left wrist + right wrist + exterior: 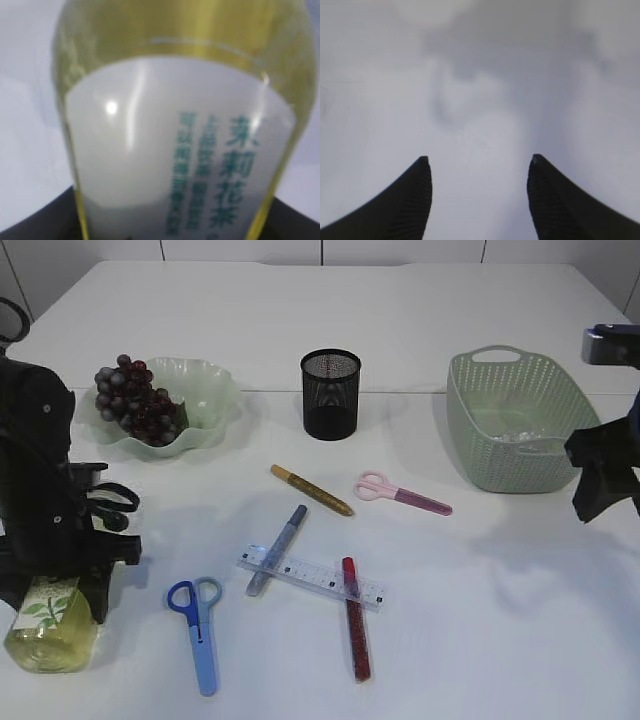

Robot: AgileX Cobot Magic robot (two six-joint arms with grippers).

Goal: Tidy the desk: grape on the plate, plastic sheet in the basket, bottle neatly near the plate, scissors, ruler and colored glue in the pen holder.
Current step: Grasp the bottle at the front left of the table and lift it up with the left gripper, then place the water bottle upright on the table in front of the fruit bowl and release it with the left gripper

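1. Yellow tea filled the bottle (50, 632), which lay at the front left of the white table (480, 620). The left gripper (85, 570) was down over it. In the left wrist view the bottle (175, 125) filled almost the whole picture, with dark gripper parts at the bottom corners. I could not tell if the jaws were squeezing it or just around it.
2. The right gripper (479, 200) had its two fingers apart, with nothing between them. It hung above the table beside the green basket (470, 420).
3. Something clear and shiny lay inside the basket, but I could not tell what it was.
4. The grapes (135, 400) sat on the wavy green plate (215, 400) at the back left.
5. The black mesh pen holder (330, 395) stood upright between the plate and the basket.
6. The blue scissors (198, 625) and the pink scissors (400, 492) lay flat on the table.
7. The clear ruler (315, 577) lay across a blue glue stick (278, 550) and a red glue stick (356, 620). A gold glue stick (312, 490) lay apart, near the pen holder.
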